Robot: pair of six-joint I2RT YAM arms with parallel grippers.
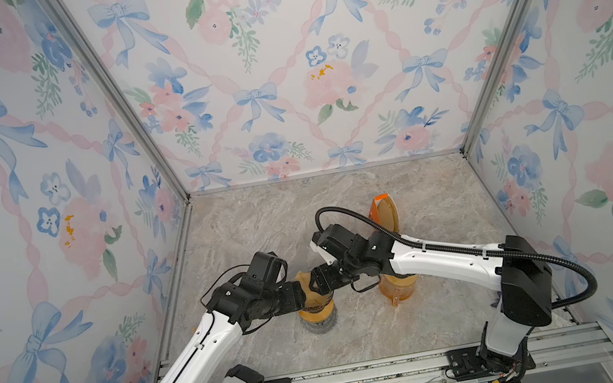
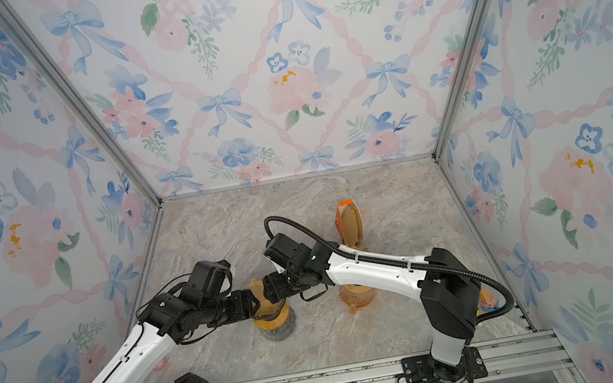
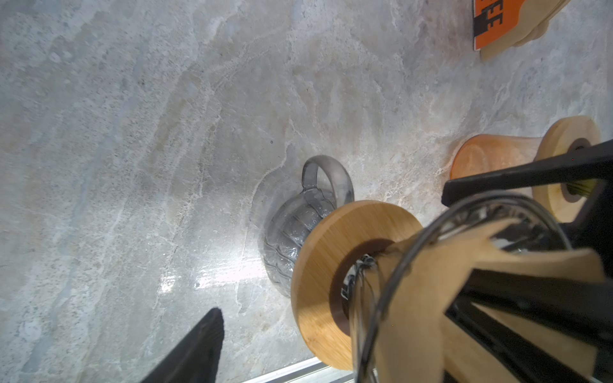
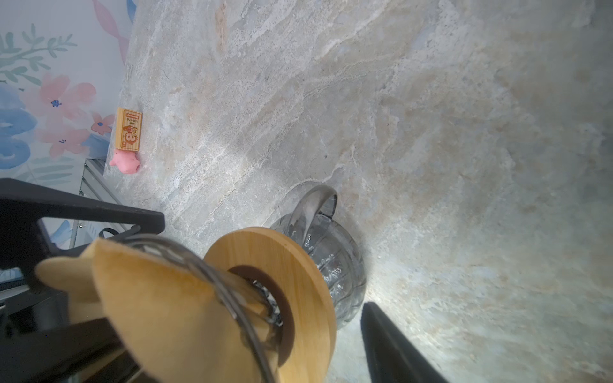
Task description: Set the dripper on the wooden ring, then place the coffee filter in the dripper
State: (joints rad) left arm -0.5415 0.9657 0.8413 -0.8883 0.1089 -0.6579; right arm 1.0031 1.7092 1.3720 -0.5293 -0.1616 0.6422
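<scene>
1. Filter [image 1: 302, 278] sits in the dripper [image 1: 316, 312], its top edge proud of the rim; the dripper rests on a carafe [image 3: 292, 232].
2. Left gripper [image 1: 302, 292] is at its 9 o'clock, right gripper [image 1: 314, 280] at 2 o'clock; both jaws are spread open, likely to press the paper against the cone.

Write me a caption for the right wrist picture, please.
Brown paper filter poking from a wood-collared glass dripper atop a glass jug on the marble table.
</scene>
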